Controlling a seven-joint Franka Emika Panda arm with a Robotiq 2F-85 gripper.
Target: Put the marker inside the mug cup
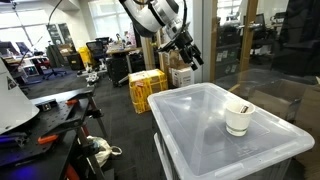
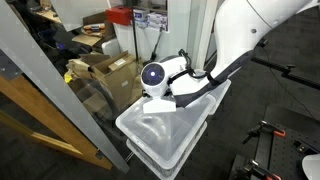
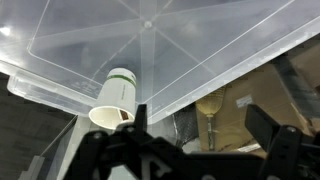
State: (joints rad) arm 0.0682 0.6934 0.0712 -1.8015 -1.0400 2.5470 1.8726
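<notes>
The cream-white mug cup (image 1: 238, 120) stands upright on the translucent plastic bin lid (image 1: 190, 120). A thin dark marker (image 1: 243, 107) leans inside the cup, its end showing at the rim. In the wrist view the cup (image 3: 115, 93) sits at the lower left on the lid (image 3: 200, 40), with a dark shape in its mouth. My gripper (image 1: 189, 52) hangs in the air above the lid, well apart from the cup. In the wrist view its jaws (image 3: 200, 128) are wide apart with nothing between them. In an exterior view the arm (image 2: 200, 80) hides the cup.
The lid tops a plastic bin (image 2: 165, 140). Yellow crates (image 1: 147, 90) and cardboard boxes (image 2: 105, 72) stand on the floor beyond it. A glass partition (image 1: 250, 45) runs beside the bin. A bench with tools (image 1: 50, 110) stands to one side.
</notes>
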